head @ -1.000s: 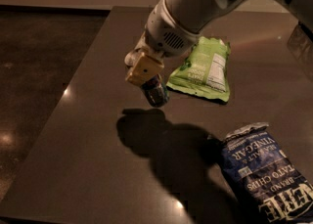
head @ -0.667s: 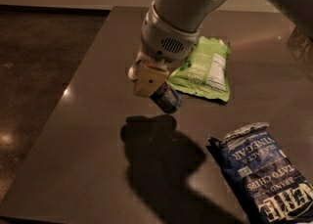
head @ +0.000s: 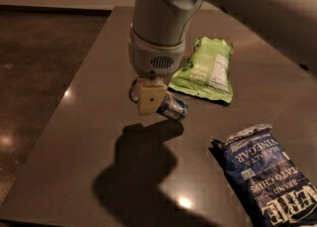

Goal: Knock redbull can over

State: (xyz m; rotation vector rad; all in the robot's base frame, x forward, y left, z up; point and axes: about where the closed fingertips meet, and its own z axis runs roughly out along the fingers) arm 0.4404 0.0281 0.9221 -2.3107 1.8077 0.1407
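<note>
Lower than before, end effector (head: 152,103) over table (head: 84,141) half-hides tilted redbull can (head: 174,107); grip unclear.

On my counter (head: 84,141) I see a green bag (head: 205,70) toward the far edge and a blue chip bag (head: 262,171) at the near right corner. The gripper (head: 151,101) hangs over the middle.
</note>
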